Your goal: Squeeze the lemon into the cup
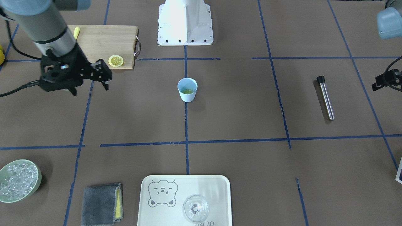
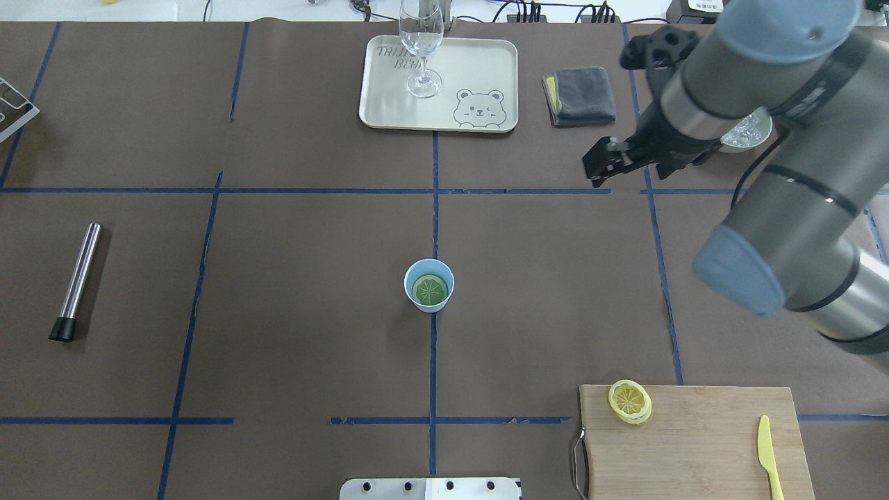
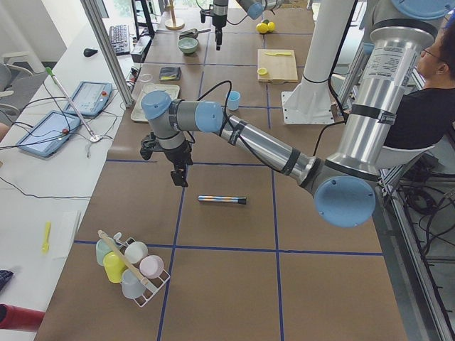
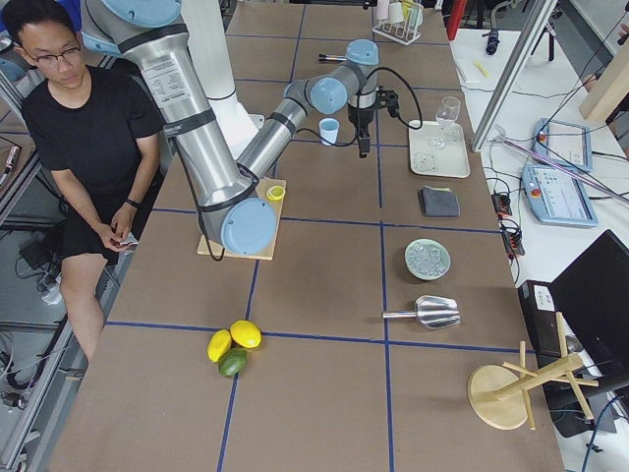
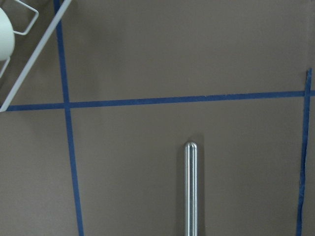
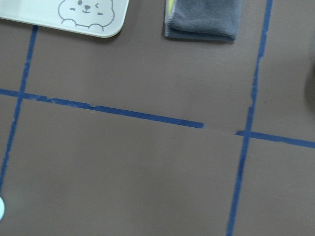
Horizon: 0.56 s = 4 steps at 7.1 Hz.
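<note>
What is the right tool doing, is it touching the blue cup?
Apart. The overhead view shows the right tool far off to one side of the cup, with bare table between them.

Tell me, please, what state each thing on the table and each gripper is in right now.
cup: upright, a lime slice lying inside.
lemon slice: flat on the cutting board.
right gripper: open, empty, above the table.
left gripper: above the table near the metal rod; open.
wine glass: upright on the tray, empty.
bowl: filled with ice.
cloth: folded.
</note>
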Tool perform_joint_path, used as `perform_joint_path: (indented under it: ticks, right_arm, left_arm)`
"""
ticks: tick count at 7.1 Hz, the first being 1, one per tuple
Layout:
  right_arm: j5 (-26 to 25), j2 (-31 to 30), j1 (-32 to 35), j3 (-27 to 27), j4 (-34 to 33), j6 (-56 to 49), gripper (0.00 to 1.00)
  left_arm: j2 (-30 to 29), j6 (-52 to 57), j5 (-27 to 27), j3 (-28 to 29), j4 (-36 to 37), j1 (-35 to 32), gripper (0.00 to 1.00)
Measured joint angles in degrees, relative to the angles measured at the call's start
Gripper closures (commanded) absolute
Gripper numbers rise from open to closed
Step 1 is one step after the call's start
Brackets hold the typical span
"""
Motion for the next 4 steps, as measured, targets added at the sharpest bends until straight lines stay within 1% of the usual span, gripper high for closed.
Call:
perform_joint_path:
  ticks: [2, 3, 4]
  right_arm:
    - [9.82, -8.38, 11.67, -0.17, 0.09, -14.94, 0.00]
    - [13.34, -11.89, 15.84, -0.37, 0.14, -19.52, 0.00]
    - [15.12, -14.32, 18.04, -0.38, 0.22, -21.56, 0.00]
  left_arm:
    - [0.01, 0.05, -2.23, 3.69, -0.10, 6.27, 0.00]
    - [0.13, 0.02, -2.64, 7.04, -2.37, 8.73, 0.00]
    - [0.31, -0.17, -3.20, 11.52, -6.81, 9.89, 0.00]
